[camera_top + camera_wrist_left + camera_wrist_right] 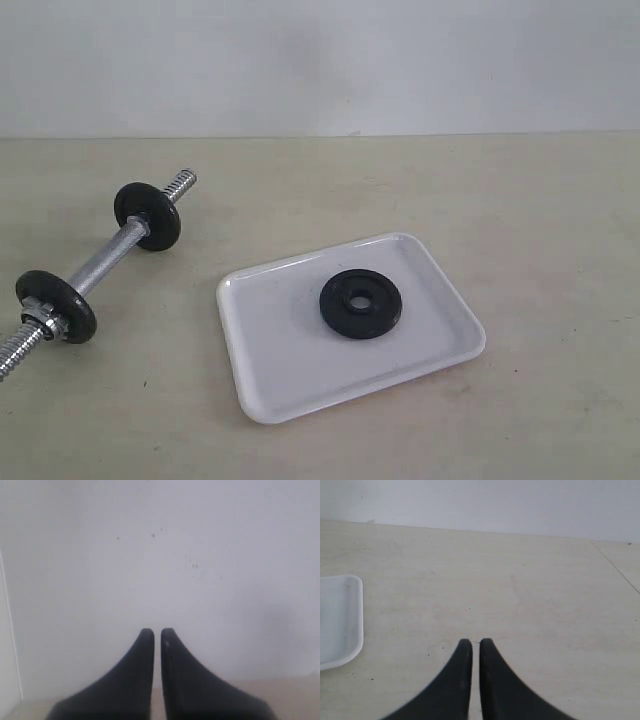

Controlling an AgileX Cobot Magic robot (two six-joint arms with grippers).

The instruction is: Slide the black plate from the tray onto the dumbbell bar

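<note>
exterior only: we see black plate [361, 303] flat in tray [270, 340], dumbbell bar [105, 262] apart | right wrist: tray corner aside of right fingers [456, 680], narrow, empty | left fingers [140, 675] narrow, facing wall [210, 555]

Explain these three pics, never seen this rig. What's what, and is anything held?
It is a robot with two arms; neither arm shows in the exterior view. That view shows a table with a white tray and a black plate lying flat in it. To the tray's left in that view lies a bar carrying two discs. The other two pictures come from cameras on the wrists, each looking out past its own dark fingertips. The left gripper is shut and faces a pale wall. The right gripper is shut above the table, with the tray's corner in sight. Nothing is held.
</note>
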